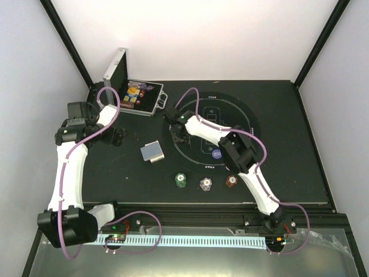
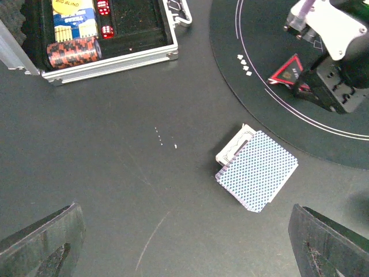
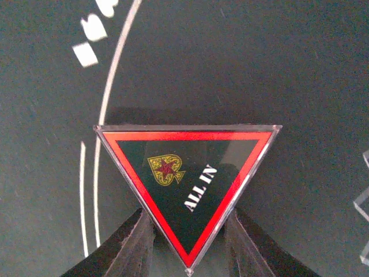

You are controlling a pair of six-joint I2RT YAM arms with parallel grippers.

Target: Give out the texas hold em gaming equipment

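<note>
While the left pincer (image 2: pixel 184 245) gapes, the right pincer (image 3: pixel 191 249) clamps the "ALL IN" marker (image 3: pixel 187 182).

The silver case (image 2: pixel 115 60) runs off the top edge of the left wrist view. A yellow disc (image 2: pixel 66 4) inside it shows only its lower part. From overhead, the case's contents are too small to tell apart. Near the case, the card deck (image 2: pixel 258 169) covers most of a white thing (image 2: pixel 233 147) beneath it, which cannot be identified. The left claw (image 2: pixel 184 210) shows only two dark fingers (image 2: pixel 46 245), cut by the bottom corners. Farther from the case, the red triangular marker (image 3: pixel 187 184) has its lower tip just above the right wrist view's bottom edge and covers the right claw (image 3: pixel 187 236) fingertips. From overhead, that claw hides the marker. Clear shapes (image 3: pixel 363 199) beside the marker are cut off and unidentifiable.
</note>
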